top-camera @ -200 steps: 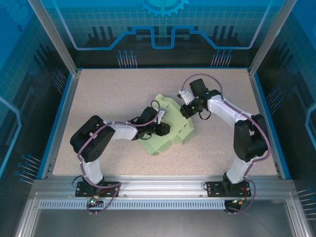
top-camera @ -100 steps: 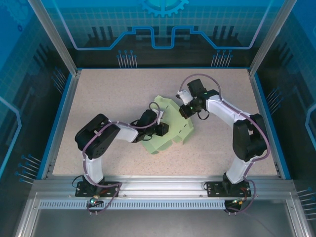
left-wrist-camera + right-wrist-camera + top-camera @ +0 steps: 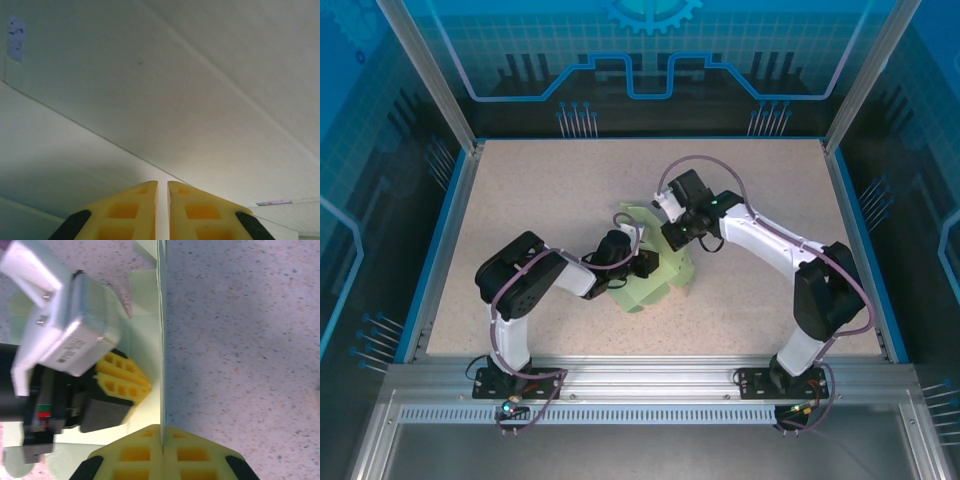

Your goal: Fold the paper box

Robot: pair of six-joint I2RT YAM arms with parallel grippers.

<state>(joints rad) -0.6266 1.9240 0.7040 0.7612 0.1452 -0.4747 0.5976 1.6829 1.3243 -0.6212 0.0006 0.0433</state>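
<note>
The paper box [image 3: 660, 288] lies in the middle of the speckled table [image 3: 540, 190], a pale green creased sheet, with one flap raised. In the right wrist view this flap [image 3: 161, 315] stands on edge as a thin vertical line, and the right gripper [image 3: 162, 437] at the bottom of the frame is clamped on it. The left gripper [image 3: 642, 264] rests on the sheet just left of the flap. Its yellow fingers [image 3: 132, 212] are drawn together with only a thin slit, nothing seen between them.
</note>
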